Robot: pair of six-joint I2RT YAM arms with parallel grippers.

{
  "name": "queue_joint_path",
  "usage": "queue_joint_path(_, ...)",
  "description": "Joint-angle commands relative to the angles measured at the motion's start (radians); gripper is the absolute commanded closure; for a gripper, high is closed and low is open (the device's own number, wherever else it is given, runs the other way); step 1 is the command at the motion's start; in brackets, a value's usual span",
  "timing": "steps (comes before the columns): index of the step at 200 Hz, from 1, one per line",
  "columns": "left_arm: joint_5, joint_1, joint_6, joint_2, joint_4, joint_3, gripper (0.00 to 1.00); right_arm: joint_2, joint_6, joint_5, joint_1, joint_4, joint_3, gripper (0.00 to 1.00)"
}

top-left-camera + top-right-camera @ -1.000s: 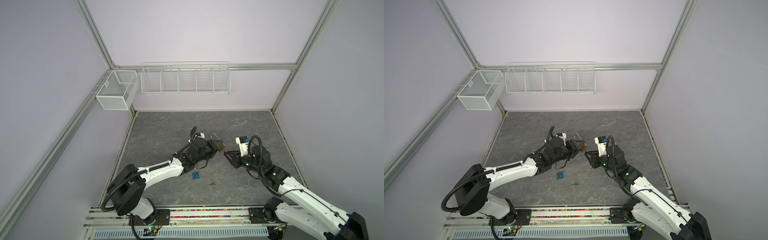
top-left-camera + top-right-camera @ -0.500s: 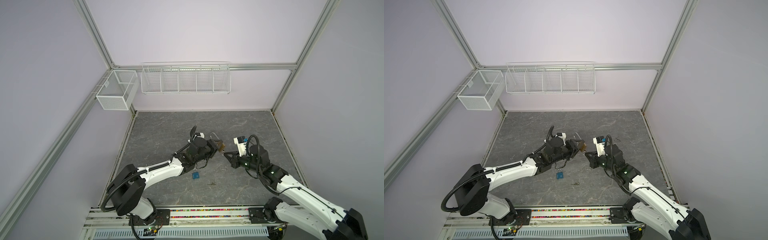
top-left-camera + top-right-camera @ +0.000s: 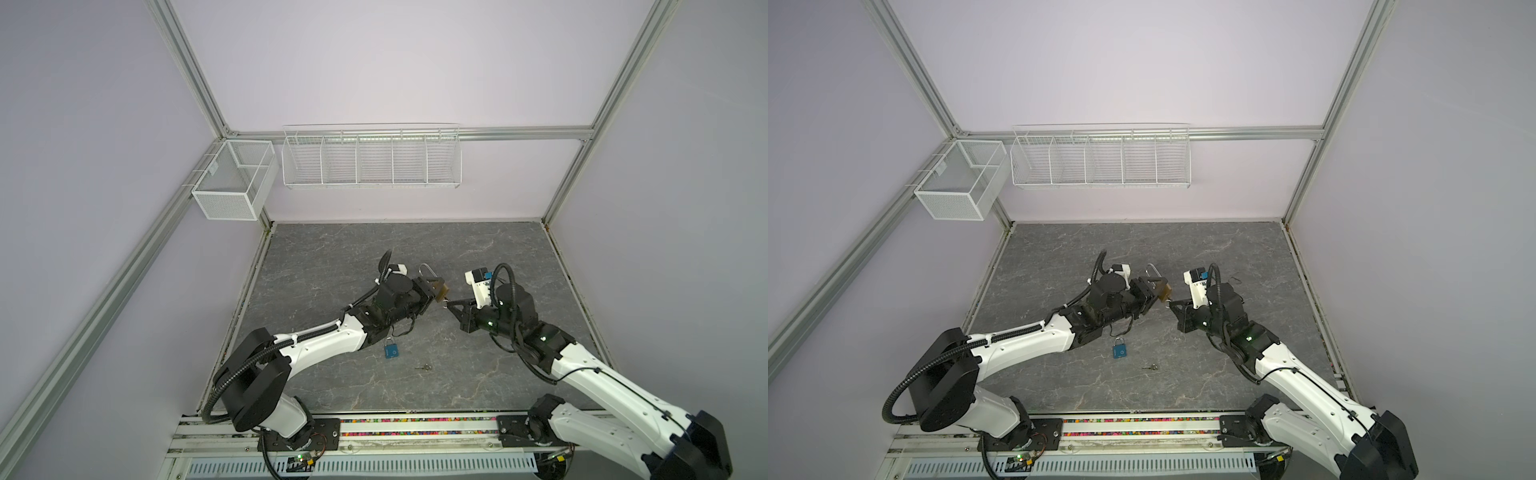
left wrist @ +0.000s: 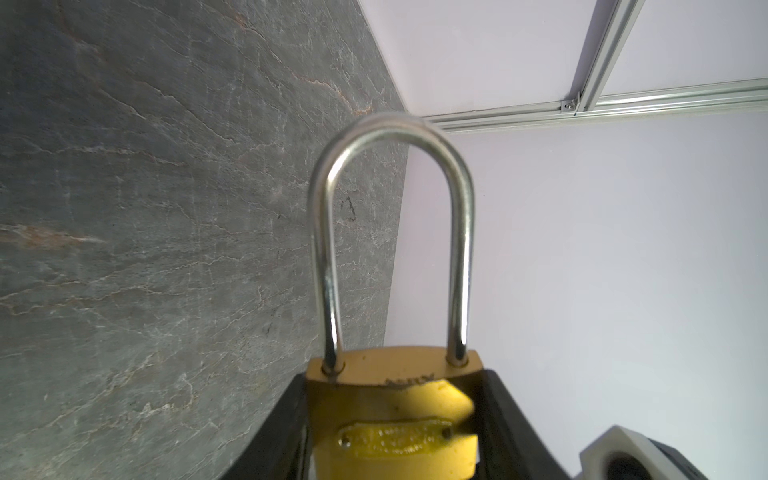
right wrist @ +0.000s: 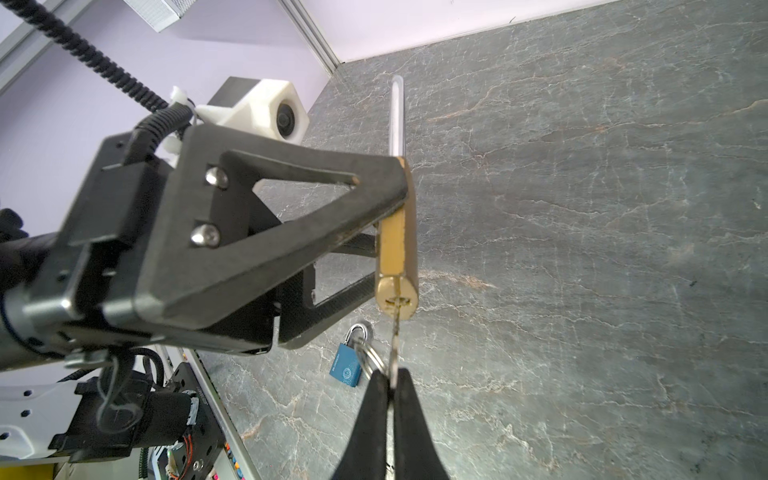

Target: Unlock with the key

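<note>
My left gripper (image 3: pixel 432 291) is shut on a brass padlock (image 3: pixel 441 289) and holds it above the table, its jaws against the body's two sides (image 4: pixel 395 415). The steel shackle (image 4: pixel 390 137) sits in both holes. In the right wrist view the padlock's keyhole end (image 5: pixel 397 297) faces my right gripper (image 5: pixel 390 382). That gripper is shut on a silver key (image 5: pixel 395 345) whose blade enters the keyhole. A key ring (image 5: pixel 365 357) hangs beside the key. In both top views the two grippers meet at mid-table (image 3: pixel 1173 303).
A small blue padlock (image 3: pixel 391 350) lies on the grey stone table (image 3: pixel 374 257) below the left forearm, with a loose small key (image 3: pixel 424 367) beside it. One white wire basket hangs on the back wall, another on the left wall. The front rail (image 3: pixel 415 422) runs along the near edge.
My right gripper's jaws have closed onto the key, and that arm has edged slightly toward the padlock. The left arm and padlock have stayed still.
</note>
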Motion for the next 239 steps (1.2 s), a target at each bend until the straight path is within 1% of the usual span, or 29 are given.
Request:
queue_joint_path(1, 0.0, -0.004, 0.003, -0.047, 0.047, 0.0, 1.0, 0.017, -0.03, -0.005, -0.003, -0.005, 0.028, 0.93)
queue_joint_path(52, -0.038, -0.004, 0.04, -0.052, -0.033, 0.022, 1.0, 0.012, -0.044, -0.022, -0.001, -0.015, 0.031, 0.93)
queue_joint_path(99, -0.026, -0.012, 0.05, -0.044, -0.05, 0.048, 1.0, -0.015, -0.067, 0.062, -0.002, -0.045, 0.036, 0.94)
queue_joint_path(140, -0.023, -0.015, 0.039, -0.038, -0.021, 0.05, 1.0, 0.026, -0.062, 0.002, 0.005, -0.027, 0.058, 0.93)
queue_joint_path(175, -0.057, -0.024, 0.077, -0.031, -0.079, 0.076, 1.0, 0.041, -0.051, -0.016, 0.037, -0.011, 0.065, 0.93)
queue_joint_path(200, -0.06, -0.029, 0.072, -0.02, -0.057, 0.073, 1.0, 0.033, -0.047, 0.016, 0.052, -0.017, 0.065, 0.93)
queue_joint_path(239, -0.078, -0.054, 0.091, -0.017, -0.066, 0.085, 1.0, 0.013, -0.017, 0.114, 0.045, -0.044, 0.063, 0.94)
